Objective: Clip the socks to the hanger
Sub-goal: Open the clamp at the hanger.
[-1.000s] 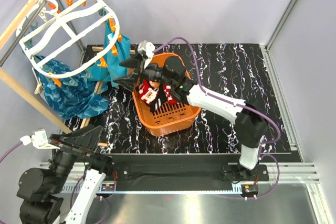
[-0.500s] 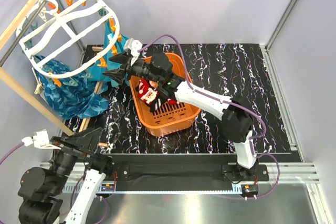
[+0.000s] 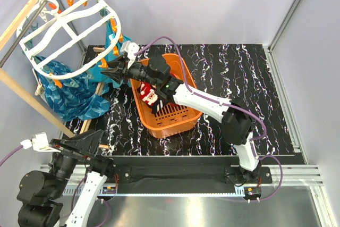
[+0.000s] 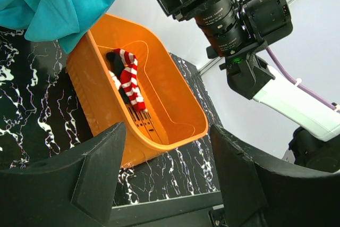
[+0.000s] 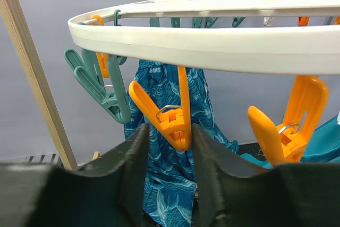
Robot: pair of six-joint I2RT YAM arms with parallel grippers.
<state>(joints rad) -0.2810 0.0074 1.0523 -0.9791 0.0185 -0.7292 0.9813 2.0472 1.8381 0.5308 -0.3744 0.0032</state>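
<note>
Nothing clipped: red-and-white striped fabric socks [image 3: 151,95] lie in the orange plastic basket [image 3: 172,126]. My right gripper [image 5: 169,127] straddles an orange peg [image 5: 174,120] on the far-left white oval plastic hanger [image 5: 212,51], and I cannot tell if it squeezes; left gripper [image 4: 166,131] gapes empty.

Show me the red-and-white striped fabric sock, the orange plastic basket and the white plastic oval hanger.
red-and-white striped fabric sock [image 4: 130,75], left wrist view, striped middle part.
orange plastic basket [image 4: 93,99], left wrist view, near outer wall.
white plastic oval hanger [image 5: 212,49], right wrist view, front of outer ring.

Orange basket [image 3: 171,124] on black marbled table [image 3: 239,67]
</note>
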